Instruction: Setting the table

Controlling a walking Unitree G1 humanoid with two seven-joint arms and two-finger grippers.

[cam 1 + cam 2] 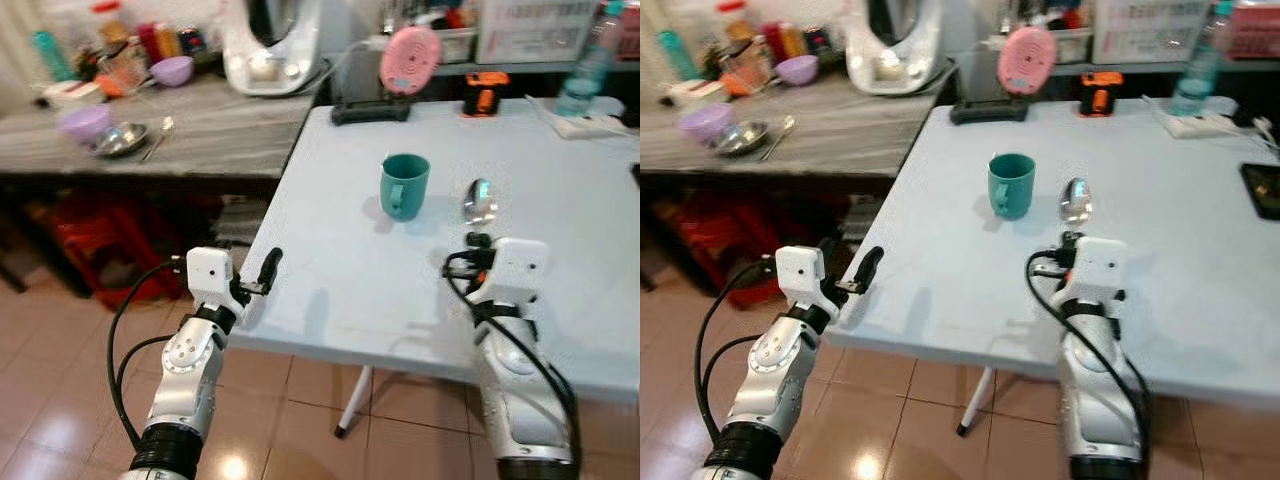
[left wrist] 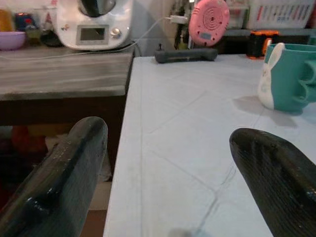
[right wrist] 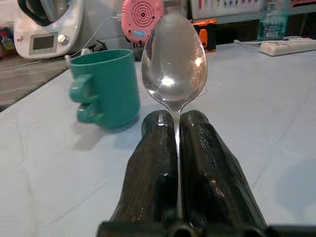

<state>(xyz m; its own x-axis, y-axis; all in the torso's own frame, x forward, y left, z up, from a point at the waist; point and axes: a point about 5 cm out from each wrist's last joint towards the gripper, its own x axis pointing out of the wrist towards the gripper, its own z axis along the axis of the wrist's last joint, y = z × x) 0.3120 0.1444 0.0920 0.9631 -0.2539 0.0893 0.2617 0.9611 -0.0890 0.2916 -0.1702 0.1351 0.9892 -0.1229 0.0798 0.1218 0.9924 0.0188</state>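
Observation:
A teal mug (image 1: 404,185) stands upright near the middle of the pale blue table (image 1: 340,270), handle toward me. My right gripper (image 3: 177,129) is shut on a silver spoon (image 3: 174,64), whose bowl sticks out ahead of the fingertips, just right of the mug (image 3: 106,86). The spoon (image 1: 480,200) hovers a little over the tabletop. My left gripper (image 1: 262,275) stands open at the table's left front edge, with nothing between its fingers (image 2: 74,163).
A grey side counter (image 1: 150,135) at the left carries a white kitchen machine (image 1: 268,45), purple bowls, a steel bowl and bottles. At the table's far edge stand a pink round device (image 1: 410,58), an orange tool (image 1: 485,92) and a water bottle (image 1: 590,65). Red stools sit under the counter.

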